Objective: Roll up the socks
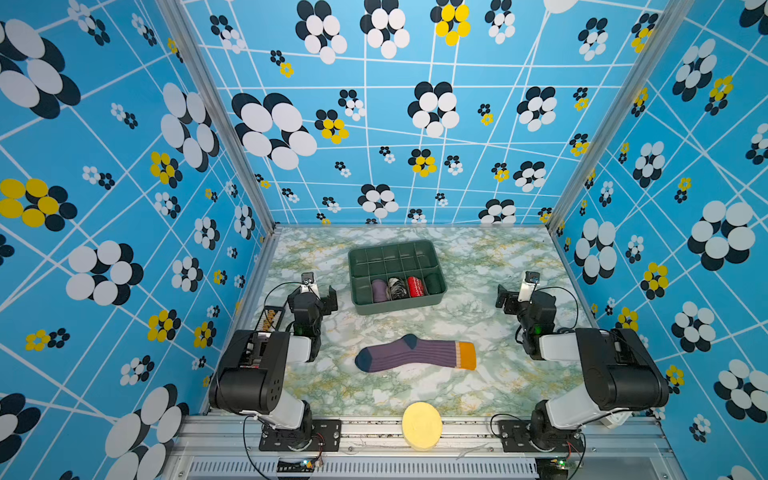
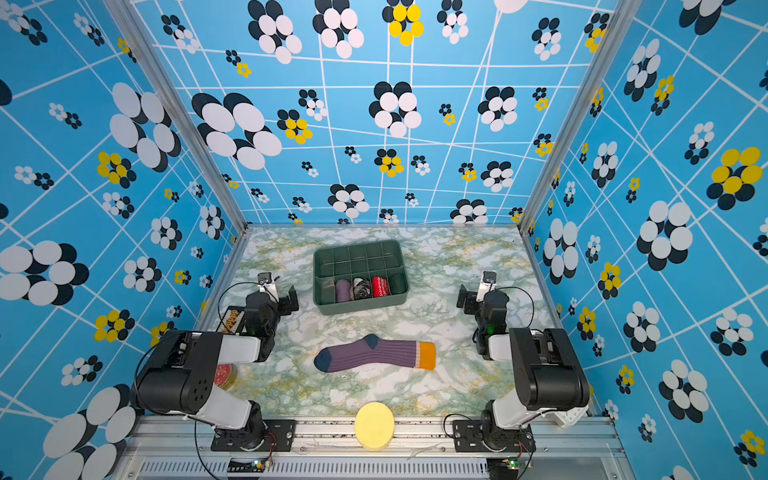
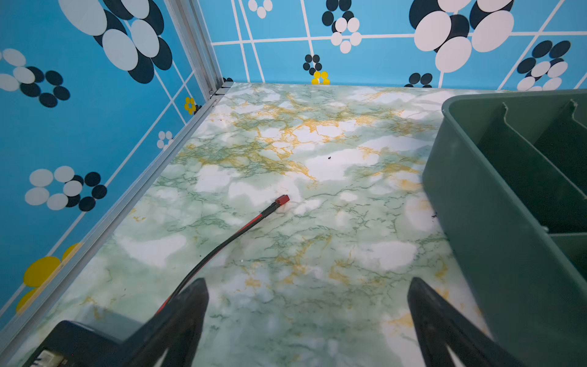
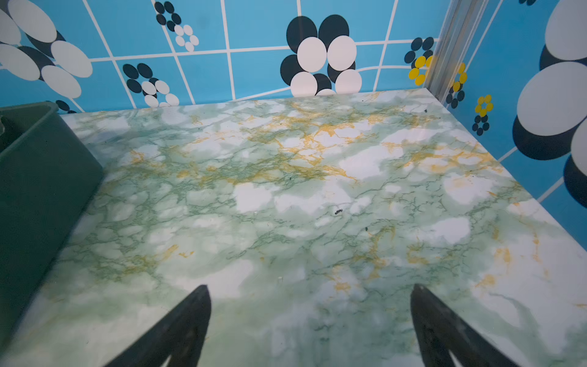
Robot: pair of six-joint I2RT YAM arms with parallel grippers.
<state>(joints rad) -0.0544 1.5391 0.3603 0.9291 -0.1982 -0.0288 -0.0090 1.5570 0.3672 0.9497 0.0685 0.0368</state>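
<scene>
socks [image 1: 415, 354]: unrolled, flat on worktop [image 1: 478, 386], toe toward left arm, orange cuff toward right arm, in front of green box [image 1: 397, 305], well apart from both arms | left fingers [image 3: 184, 317]: apart, empty, over worktop beside green box | right fingers [image 4: 187, 321]: apart, empty, over worktop at its other side

Socks [image 2: 374, 355] lie flat at centre of counter [image 2: 457, 386], dark toe toward 9 o'clock, orange cuff toward 3 o'clock. Green divided tray [image 2: 360, 305] at 12 o'clock from them; its near row holds a purple roll [image 2: 343, 290], black-and-white bundle [image 2: 361, 288] and red bundle [image 2: 380, 286]. Left tool [image 2: 286, 298] at 10 o'clock, right tool [image 2: 467, 300] at 2 o'clock, both clear of the socks. Yellow disc [image 2: 374, 424] at 6 o'clock.
</scene>
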